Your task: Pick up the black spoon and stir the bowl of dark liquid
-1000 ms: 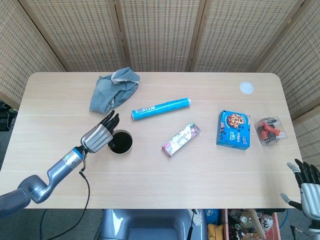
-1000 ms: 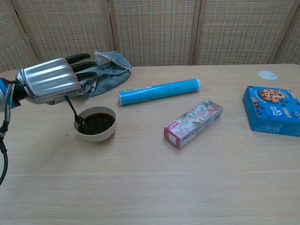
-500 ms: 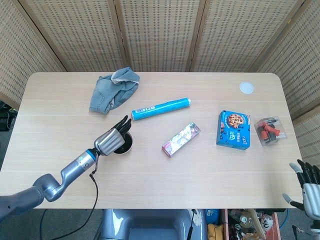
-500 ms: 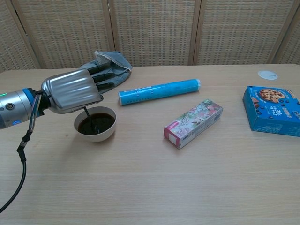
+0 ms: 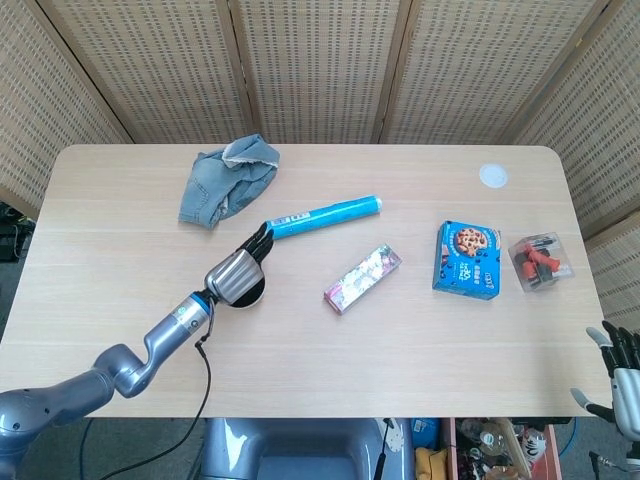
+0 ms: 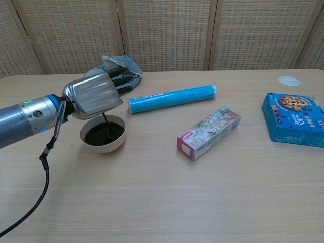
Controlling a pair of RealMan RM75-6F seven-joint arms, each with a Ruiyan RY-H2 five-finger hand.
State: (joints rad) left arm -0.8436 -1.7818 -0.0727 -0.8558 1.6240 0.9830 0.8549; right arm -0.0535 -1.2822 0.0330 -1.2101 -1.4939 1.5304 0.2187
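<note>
A white bowl point(image 6: 103, 146) of dark liquid point(image 6: 104, 134) stands left of the table's middle; the head view shows only a sliver of the bowl point(image 5: 250, 300) under my hand. My left hand point(image 6: 95, 92) point(image 5: 240, 272) hovers right over it, holding the black spoon point(image 6: 105, 121), whose thin handle drops from under the palm into the liquid. The spoon's head is sunk out of sight. My right hand point(image 5: 622, 372) hangs off the table's near right corner, fingers spread, holding nothing.
A crumpled denim cloth point(image 5: 228, 178) lies behind the bowl. A blue tube point(image 6: 171, 98) and a floral box point(image 6: 208, 132) lie to its right, then a cookie box point(image 5: 467, 259), a clear box of red parts point(image 5: 541, 261) and a white disc point(image 5: 492, 176).
My left hand has swung rightward across the bowl, carrying the spoon from the bowl's left rim toward its middle. The right hand has sunk a little lower at the frame's corner.
</note>
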